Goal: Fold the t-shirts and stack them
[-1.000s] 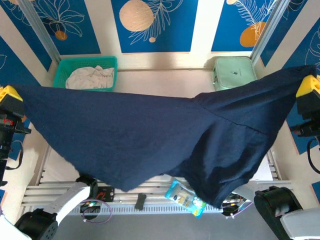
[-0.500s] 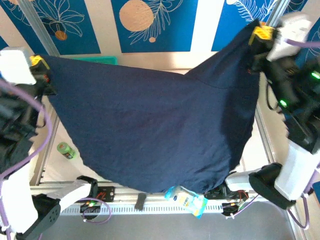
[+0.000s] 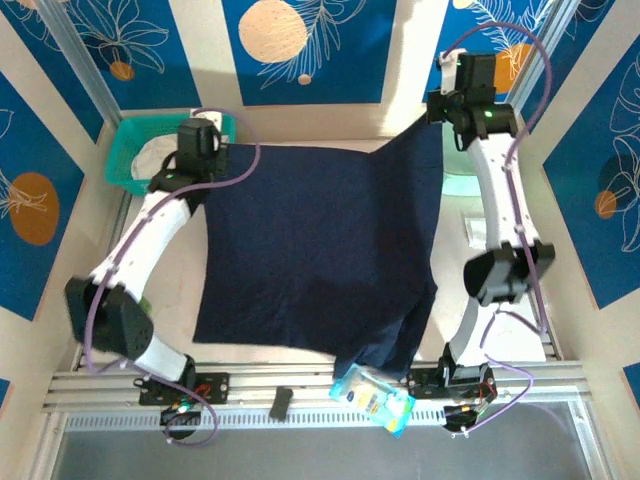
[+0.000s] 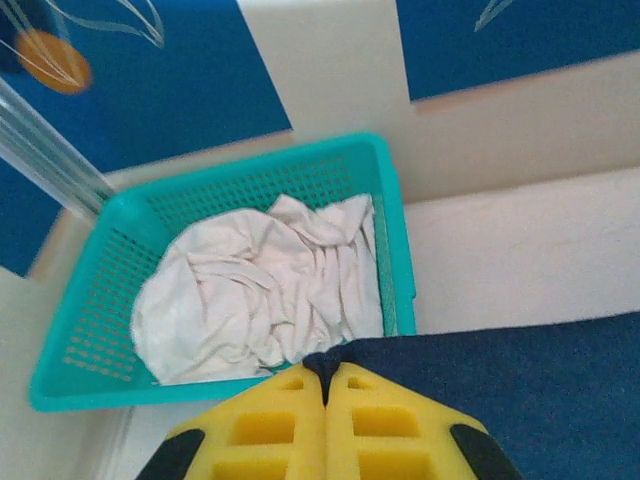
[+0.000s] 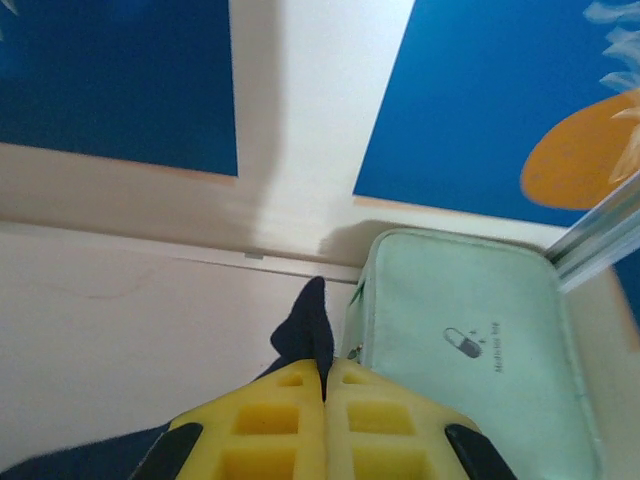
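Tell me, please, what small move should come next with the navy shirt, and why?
Probably open both jaws: the left gripper and right gripper each pinch a far corner of the navy t-shirt, which lies mostly spread, ready for folding.

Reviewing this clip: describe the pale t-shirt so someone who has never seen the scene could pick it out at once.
Go to the far left corner of the table, where a teal mesh basket stands. The off-white t-shirt lies crumpled inside it. It is the pale, bunched cloth, unlike the navy t-shirt spread out across the table.
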`<state>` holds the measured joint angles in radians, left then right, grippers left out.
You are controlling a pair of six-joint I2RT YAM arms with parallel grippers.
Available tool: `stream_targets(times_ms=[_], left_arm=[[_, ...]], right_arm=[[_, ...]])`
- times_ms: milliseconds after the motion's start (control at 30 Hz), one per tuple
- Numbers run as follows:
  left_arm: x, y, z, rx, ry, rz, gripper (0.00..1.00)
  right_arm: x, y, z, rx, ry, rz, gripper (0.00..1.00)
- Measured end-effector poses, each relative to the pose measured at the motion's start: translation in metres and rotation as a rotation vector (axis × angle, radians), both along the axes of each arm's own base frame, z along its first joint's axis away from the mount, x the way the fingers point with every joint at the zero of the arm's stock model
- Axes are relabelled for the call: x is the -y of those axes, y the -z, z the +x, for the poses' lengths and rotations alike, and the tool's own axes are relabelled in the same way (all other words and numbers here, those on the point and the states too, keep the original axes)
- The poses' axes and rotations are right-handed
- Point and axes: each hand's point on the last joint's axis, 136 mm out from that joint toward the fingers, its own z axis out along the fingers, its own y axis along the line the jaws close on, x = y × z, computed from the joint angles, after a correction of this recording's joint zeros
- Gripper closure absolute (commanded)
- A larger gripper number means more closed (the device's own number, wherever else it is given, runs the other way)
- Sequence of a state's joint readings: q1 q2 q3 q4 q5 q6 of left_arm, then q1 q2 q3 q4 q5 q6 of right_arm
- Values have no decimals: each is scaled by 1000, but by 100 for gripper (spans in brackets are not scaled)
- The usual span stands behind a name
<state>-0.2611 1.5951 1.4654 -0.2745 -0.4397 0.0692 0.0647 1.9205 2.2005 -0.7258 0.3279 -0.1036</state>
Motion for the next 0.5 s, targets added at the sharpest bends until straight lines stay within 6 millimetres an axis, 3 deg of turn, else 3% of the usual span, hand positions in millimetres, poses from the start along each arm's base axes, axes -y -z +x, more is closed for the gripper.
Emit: stream_targets(times_ms=[100,200,333,500], left_arm=[[1,33,34,-37,-18,13,100],[3,42,64,-27,-25,18,100],[9,35,95,18,-21,12,100],[15,43,113,20,-6,3,100]], right_arm=[[0,47,41,-62,-5,6,100],[-3,79,75,-85,-12,9,100],[-6,99,101,-82,-15,10,100],[-8,107,106,-87,-16,18,100]])
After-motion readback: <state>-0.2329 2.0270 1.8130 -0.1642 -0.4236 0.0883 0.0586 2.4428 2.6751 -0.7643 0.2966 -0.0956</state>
